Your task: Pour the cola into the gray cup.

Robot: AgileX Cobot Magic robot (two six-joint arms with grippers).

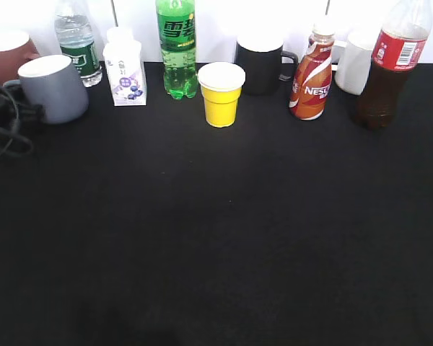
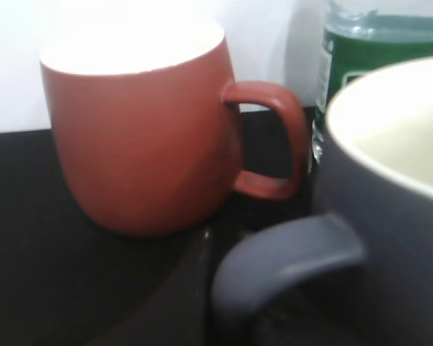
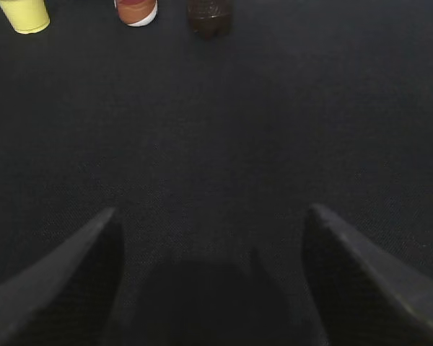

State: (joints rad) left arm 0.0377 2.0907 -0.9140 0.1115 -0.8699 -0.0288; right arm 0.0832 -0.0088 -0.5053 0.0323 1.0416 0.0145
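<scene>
Right gripper (image 3: 209, 238) fingers (image 3: 65, 281) spread wide over bare tabletop (image 1: 224, 238); cola (image 1: 390, 68) far right, gray cup (image 1: 54, 88) far left; left fingers' state unclear.

Cola (image 1: 391, 68) cap cropped at top; gray cup (image 2: 390, 216) blurred, half out of frame in the left wrist view.

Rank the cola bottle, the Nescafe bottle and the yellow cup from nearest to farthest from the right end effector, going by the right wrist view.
1. Cola bottle: top edge, roughly ahead of the open right end effector.
2. Nescafe bottle: just left of the cola.
3. Yellow cup: far top-left corner.

All three stand in one row, so the ranking rests on sideways offset.
</scene>
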